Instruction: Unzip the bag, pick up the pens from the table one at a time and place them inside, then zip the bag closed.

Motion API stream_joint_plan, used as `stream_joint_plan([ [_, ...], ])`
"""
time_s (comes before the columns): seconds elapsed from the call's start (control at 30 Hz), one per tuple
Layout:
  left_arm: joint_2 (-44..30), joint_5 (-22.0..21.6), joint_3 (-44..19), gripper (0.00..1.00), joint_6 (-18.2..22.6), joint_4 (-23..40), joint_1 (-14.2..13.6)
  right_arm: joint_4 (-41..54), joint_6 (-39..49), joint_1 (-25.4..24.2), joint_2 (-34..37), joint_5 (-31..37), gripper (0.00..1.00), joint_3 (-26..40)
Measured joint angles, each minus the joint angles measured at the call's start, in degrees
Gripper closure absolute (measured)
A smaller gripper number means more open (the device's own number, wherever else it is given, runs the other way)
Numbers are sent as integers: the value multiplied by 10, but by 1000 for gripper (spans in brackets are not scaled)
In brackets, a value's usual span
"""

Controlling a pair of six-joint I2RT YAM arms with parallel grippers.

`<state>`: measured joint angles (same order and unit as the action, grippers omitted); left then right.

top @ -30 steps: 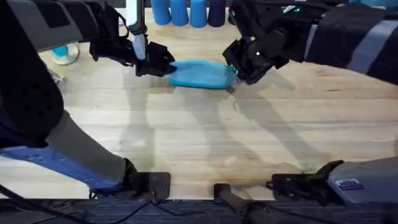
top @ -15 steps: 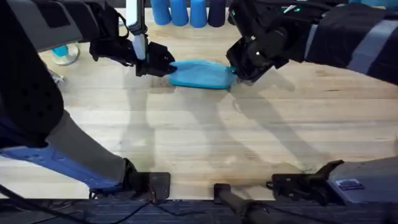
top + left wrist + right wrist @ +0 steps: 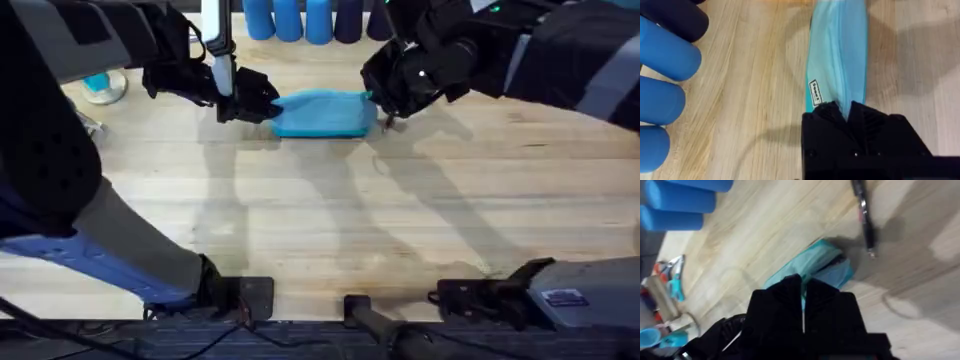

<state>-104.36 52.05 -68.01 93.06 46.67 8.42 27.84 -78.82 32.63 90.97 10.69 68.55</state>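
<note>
The light-blue pencil pouch is seen lying lengthwise on the wooden counter, just in front of a row of blue cylinders. The left pincer is clamped on the pouch's left end; in the left wrist view its black fingers are pressed together on the fabric beside a small white label. The right pincer is closed at the pouch's right end, and in the right wrist view its fingers meet over the teal cloth, where the mouth appears slightly parted. Whether the zipper pull itself is pinched cannot be told.

A black pen is seen on the counter just beyond that end of the pouch, apart from it. Scissors lie farther off beside a holder.

The zipper is judged to be mid-travel. The main risk is that cloth, not the pull, has been gripped on the right, so that a pull along the seam would only stretch or drag the pouch. If the left hold slips, the whole pouch could be slid sideways and the nearby pen knocked away. A bunched seam could also jam the slider.
</note>
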Motion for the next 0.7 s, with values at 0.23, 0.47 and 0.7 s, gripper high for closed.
stream_joint_plan([
  [0.23,0,0,0,959,0,0,1,-39,13,-2,0,-55,971,0],
  [0.47,0,0,0,959,0,-1,1,-53,39,-1,0,-88,971,0],
  [0.7,0,0,0,959,0,1,1,-57,49,11,0,-91,971,0],
])
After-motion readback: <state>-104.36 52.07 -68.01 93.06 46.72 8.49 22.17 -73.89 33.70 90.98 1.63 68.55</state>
